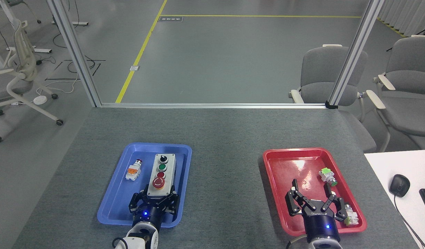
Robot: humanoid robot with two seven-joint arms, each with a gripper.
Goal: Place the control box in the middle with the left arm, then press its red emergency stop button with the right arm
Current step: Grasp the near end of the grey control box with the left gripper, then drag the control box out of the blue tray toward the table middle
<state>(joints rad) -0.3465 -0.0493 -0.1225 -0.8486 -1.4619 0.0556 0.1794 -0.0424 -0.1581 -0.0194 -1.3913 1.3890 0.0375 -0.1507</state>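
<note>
On the far left, off my table (233, 128), a white chair (15, 79) stands on the floor among loose cables. The blue tray (112, 204) sits on the left half of the grey table. Inside it, near its left wall, lies a small loose push-button (133, 170) with an orange and white body. Just to its right, the control box (161, 176) lies lengthwise in the tray, not in the middle of the table. Its row runs away from me: the big red stop button (158, 183) nearest, then a small red button, a green one, and the black knob farthest off.

My left gripper (158, 197) is at the near end of the box, its fingers (173, 200) spread to either side of that end. They bracket the box closely, but I cannot tell from here whether they actually clamp it or only stand beside it.

The middle of the table between the trays is bare grey cloth. To the right is the red tray (278, 193). My right gripper (311, 193) hangs over its near part, jaws wide apart and holding nothing. A green-capped switch (327, 176) lies near the tray's right wall, and a white part (350, 215) sits by the near right corner, just beside the gripper's right finger.

Farther right, a black mouse (399, 185) rests on a white desk (388, 166); grey chairs (323, 74) stand behind.
</note>
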